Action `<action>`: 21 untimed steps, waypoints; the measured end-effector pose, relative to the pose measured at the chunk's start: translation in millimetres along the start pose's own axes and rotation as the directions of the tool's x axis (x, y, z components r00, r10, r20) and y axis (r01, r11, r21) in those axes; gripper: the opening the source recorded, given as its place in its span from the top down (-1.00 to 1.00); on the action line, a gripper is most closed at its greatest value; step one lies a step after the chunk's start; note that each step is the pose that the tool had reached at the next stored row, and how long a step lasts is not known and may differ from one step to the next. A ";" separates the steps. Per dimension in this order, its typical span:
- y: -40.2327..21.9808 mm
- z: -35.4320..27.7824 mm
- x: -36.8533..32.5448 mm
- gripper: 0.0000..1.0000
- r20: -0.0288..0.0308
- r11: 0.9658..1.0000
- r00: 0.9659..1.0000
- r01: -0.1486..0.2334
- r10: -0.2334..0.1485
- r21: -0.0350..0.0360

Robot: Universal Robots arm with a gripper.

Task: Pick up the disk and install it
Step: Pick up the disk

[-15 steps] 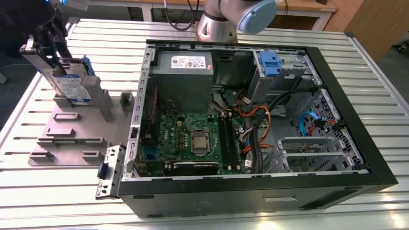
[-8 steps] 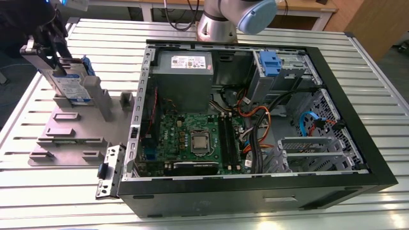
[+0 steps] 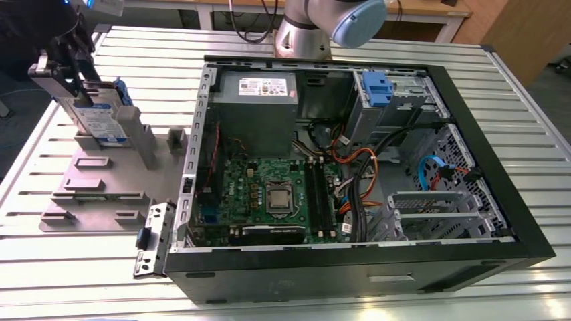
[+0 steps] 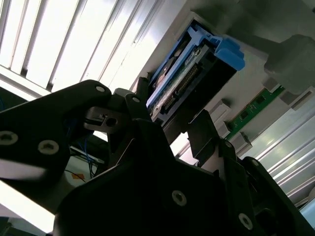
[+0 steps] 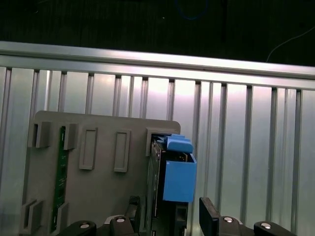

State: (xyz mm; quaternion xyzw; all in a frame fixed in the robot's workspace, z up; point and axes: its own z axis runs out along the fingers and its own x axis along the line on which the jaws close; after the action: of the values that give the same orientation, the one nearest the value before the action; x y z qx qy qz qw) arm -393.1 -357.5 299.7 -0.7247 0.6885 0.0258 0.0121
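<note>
Slatted aluminium tabletop [image 3: 89,294] carries an open PC case [image 3: 526,234] and, at the exterior view's left, a grey slotted holder stand [image 3: 98,180]. Disk [image 3: 96,120] stands on edge in a slot at the far left corner of that stand, blue carrier bracket around it, long axis pointing up. Gripper [image 3: 76,70] hangs directly above it, so the disk lies straight below and between the fingers.

Both wrist views look down past the gripper [image 5: 170,214]: one dark finger [image 5: 135,209] sits on each broad face of the disk [image 5: 172,167], thin edge facing the camera. Slim gaps show on both sides, so I judge the gripper open and straddling, not clamped.

Second wrist view adds the disk's [image 4: 192,69] connector end between the fingers of the gripper [image 4: 172,110], plus a green memory stick [image 4: 253,105] slotted nearby. Exterior view alone gives the case's drive cage with a blue-handled carrier [image 3: 376,90], well apart at the far right.
</note>
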 end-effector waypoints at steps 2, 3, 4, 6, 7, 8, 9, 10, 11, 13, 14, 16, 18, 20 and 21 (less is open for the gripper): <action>0.0 0.0 0.0 -0.15 0.000 1.000 1.000 0.000 0.000 0.000; 0.0 0.1 0.0 -0.15 0.000 1.000 1.000 0.000 0.000 0.000; 0.0 0.1 0.0 -0.01 0.000 1.000 1.000 0.000 0.000 0.000; 0.0 0.1 0.0 -0.01 0.000 1.000 1.000 0.000 0.000 0.000; 0.0 0.1 0.0 -0.01 0.000 1.000 1.000 0.000 0.000 0.000; 0.0 0.1 0.0 -0.01 0.000 1.000 1.000 0.000 0.000 0.000; 0.0 0.1 0.0 -0.01 0.000 1.000 1.000 0.000 0.000 0.000; 0.0 0.1 0.0 -0.01 0.000 1.000 1.000 0.000 0.000 0.000; 0.0 0.2 0.0 -0.01 0.000 1.000 1.000 0.000 0.000 0.000; 0.0 0.2 0.0 0.15 0.000 1.000 1.000 0.000 0.000 0.000; 0.0 0.1 0.0 0.15 0.000 1.000 1.000 0.000 0.000 0.000; 0.0 0.2 0.0 0.29 0.000 1.000 1.000 0.000 0.000 0.000; 0.0 0.3 0.0 0.29 0.000 1.000 1.000 0.000 0.000 0.000; 0.0 0.3 0.0 0.29 0.000 1.000 1.000 0.000 0.000 0.000; 0.0 0.3 0.0 0.29 0.000 1.000 1.000 0.000 0.000 0.000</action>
State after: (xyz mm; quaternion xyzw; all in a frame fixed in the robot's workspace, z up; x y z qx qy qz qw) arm -393.1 -357.5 299.4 -0.7247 0.6885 0.0258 0.0122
